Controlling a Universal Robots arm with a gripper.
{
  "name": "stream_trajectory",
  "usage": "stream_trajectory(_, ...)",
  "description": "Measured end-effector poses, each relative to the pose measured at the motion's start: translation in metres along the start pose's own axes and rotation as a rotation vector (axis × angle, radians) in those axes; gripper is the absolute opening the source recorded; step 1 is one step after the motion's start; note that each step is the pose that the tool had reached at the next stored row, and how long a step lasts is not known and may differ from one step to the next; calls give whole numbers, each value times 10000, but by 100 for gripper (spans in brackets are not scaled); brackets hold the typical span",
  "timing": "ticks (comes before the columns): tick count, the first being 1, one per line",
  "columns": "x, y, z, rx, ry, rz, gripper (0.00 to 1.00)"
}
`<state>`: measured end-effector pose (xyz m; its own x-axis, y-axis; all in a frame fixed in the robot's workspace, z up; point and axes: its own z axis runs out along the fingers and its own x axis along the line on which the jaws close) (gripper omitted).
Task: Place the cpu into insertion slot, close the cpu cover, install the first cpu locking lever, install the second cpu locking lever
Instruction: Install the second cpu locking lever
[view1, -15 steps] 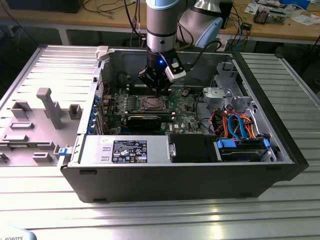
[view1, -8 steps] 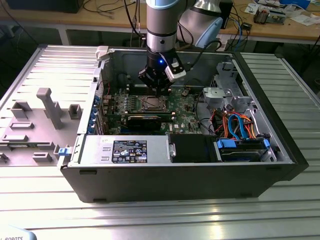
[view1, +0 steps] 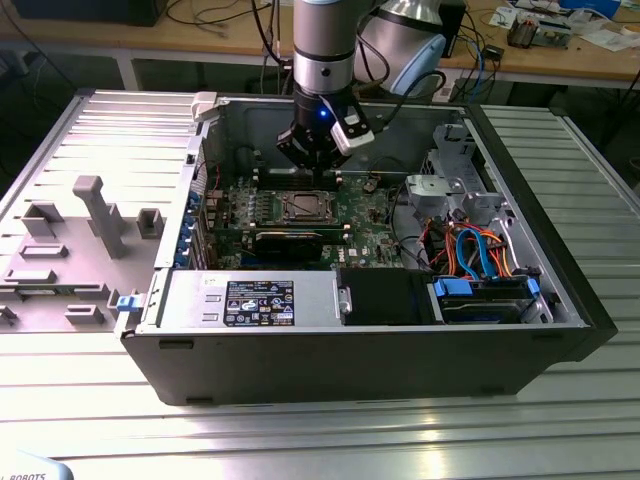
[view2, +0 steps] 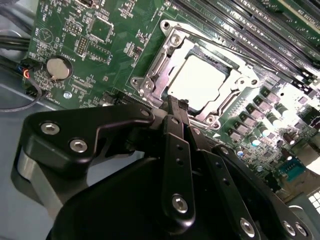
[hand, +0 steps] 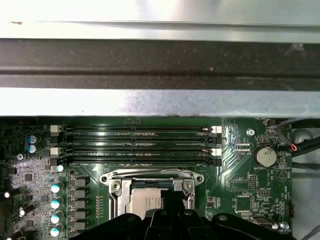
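Open computer case (view1: 560, 290) lying on its side on a ribbed metal table (view1: 300, 430), motherboard (view1: 370, 215) facing up so the arm can come straight down from above. Seated in the insertion slot (view2: 172, 42): the cpu (view2: 197, 82), its pale metal top level and showing through the window of the cpu cover (view2: 227, 97), which lies flat over it — a sign, most likely, that placing and closing are already done. Poised just above the socket's far edge: the gripper (view2: 176, 106), fingers drawn together into a single narrow tip with no gap visible and nothing between them, presumably kept shut to press or hook a thin lever rather than to grasp. In the first wrist view, same black tip overlapping the socket's edge, below the rows of memory slots (hand: 140, 145). Whether either locking lever is already latched — cannot tell; thin wire arms not clearly distinguishable against the shiny frame. Coin battery (view2: 58, 68) well aside on the board, uninvolved.
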<state>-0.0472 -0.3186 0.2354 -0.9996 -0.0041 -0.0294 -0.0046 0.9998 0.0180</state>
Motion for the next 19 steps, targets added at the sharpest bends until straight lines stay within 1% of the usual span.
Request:
stream_trajectory(16, 0, 0, -21, 3, 2, 0, 11)
stream_trajectory(19, 0, -24, -20, 4, 3, 0, 11)
